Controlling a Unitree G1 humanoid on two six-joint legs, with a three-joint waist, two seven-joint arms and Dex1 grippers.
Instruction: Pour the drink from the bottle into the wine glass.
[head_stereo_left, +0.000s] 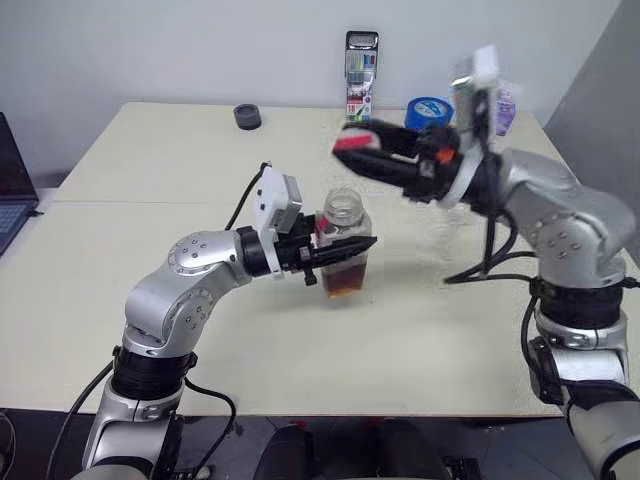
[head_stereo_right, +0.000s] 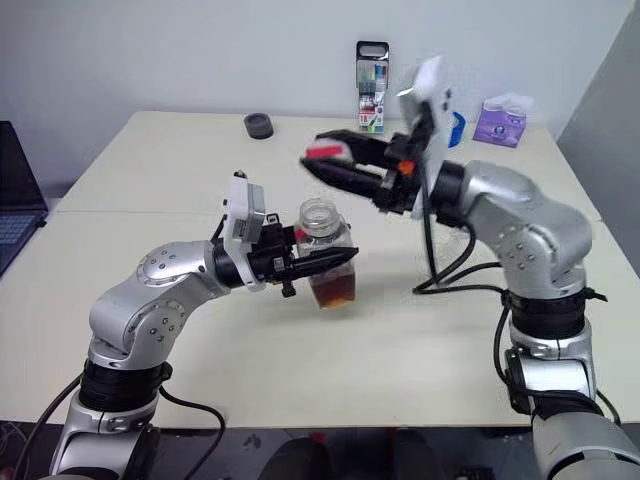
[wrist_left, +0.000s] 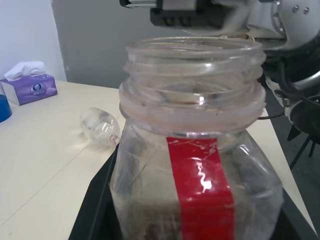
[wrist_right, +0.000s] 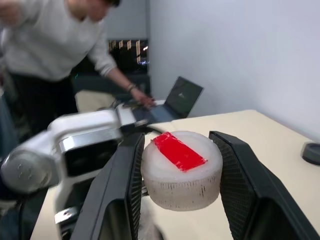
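Beige table, tipped wine glass, left claw gripping bottle, right claw clamping cap

Office, laptop, pens, tissues

On the pale worktop, the left gripper has its jaws clamped on the uncapped bottle, which stands upright with dark drink low inside. Above and to its right, the right gripper holds a red-topped cap. A pen pack, blue tape roll and dark puck sit along the far edge.
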